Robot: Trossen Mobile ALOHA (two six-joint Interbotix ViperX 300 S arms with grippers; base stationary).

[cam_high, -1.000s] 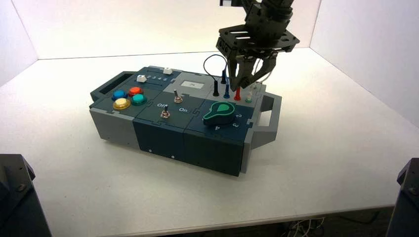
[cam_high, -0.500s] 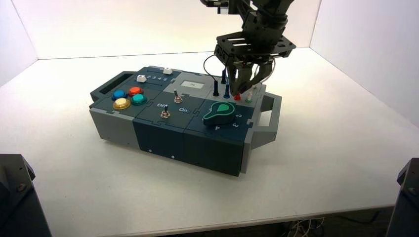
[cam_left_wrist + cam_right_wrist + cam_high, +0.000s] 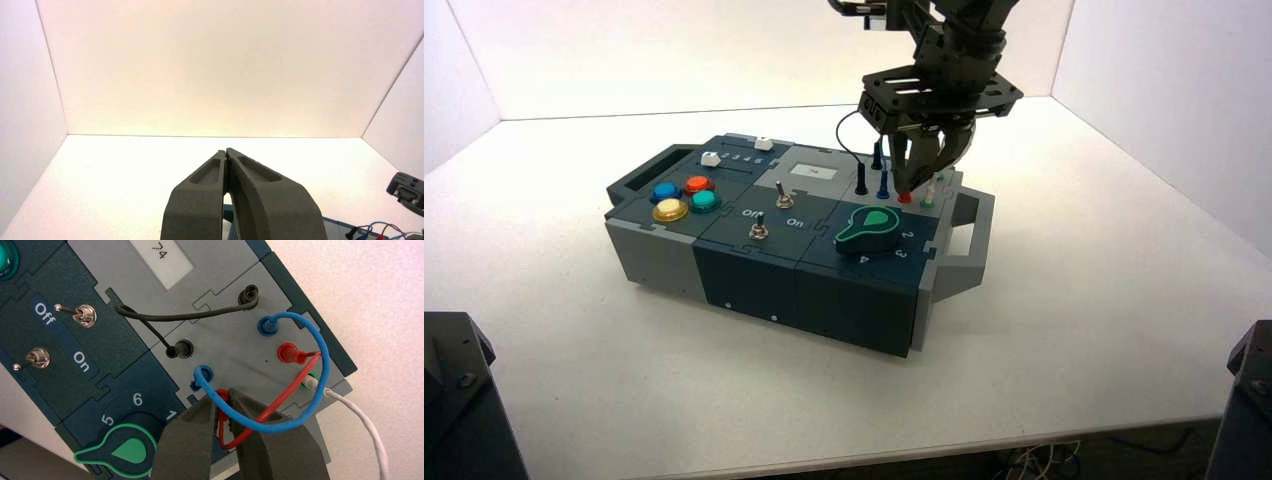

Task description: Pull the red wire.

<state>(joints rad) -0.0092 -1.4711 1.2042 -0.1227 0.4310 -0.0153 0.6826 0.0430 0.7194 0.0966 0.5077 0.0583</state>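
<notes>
Right end effector (image 3: 223,394) at the box's (image 3: 754,265) right, clamped on the red wire's (image 3: 280,400) near plug (image 3: 223,399); left one (image 3: 226,151) parked, closed, near left.

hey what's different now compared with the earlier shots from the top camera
The right gripper came down and a little toward the robot's left, and its jaws drew together around the near plug of the red wire; whether it grips firmly I can't tell. The red wire's near plug is still at the box. The knob, buttons and switches stayed put.

Closed fingers (image 3: 200,200) stand before the box's (image 3: 340,229) edge.
</notes>
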